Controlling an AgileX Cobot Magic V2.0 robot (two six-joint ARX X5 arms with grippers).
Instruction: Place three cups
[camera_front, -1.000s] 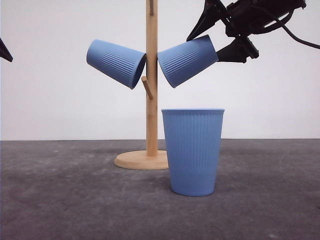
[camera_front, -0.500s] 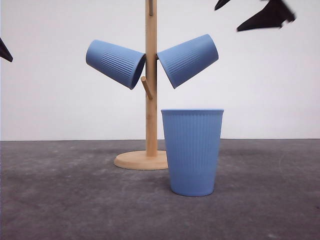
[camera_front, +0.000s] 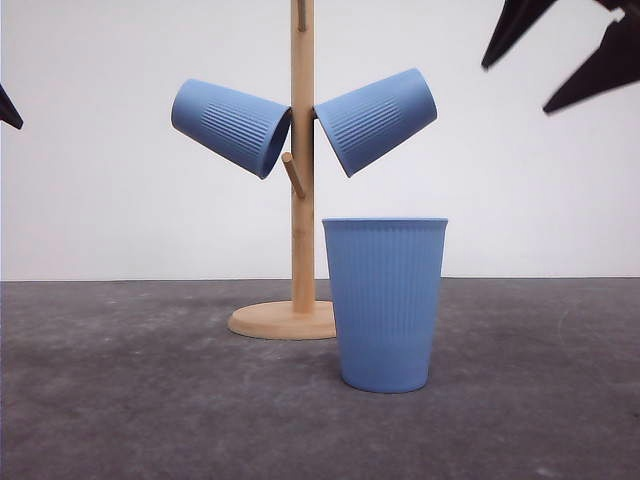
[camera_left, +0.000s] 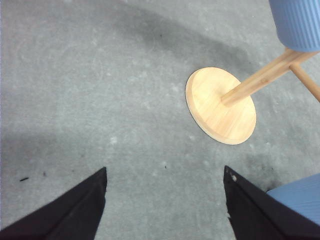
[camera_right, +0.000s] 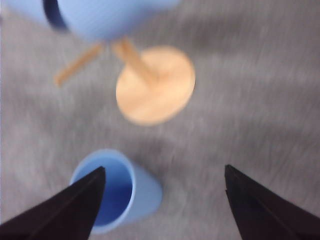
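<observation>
The right gripper (camera_front: 565, 55) is spread wide and empty. The standing cup (camera_front: 386, 303), below it, is best approached from above and pinched at the rim.

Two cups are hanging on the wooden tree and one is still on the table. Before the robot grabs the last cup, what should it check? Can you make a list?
1. Right gripper open and empty: ok, jaws spread wide.
2. Standing cup upright on the table, mouth up: ok.
3. Left hung cup and right hung cup sitting on the wooden stand: ok, both tilted on pegs.
4. A free peg for the last cup: ok, a bare one shows low on the pole.
5. Left gripper out of the way: ok, open over bare table.
6. Right gripper lined up over the standing cup: cannot tell, the right wrist view is blurred.
</observation>
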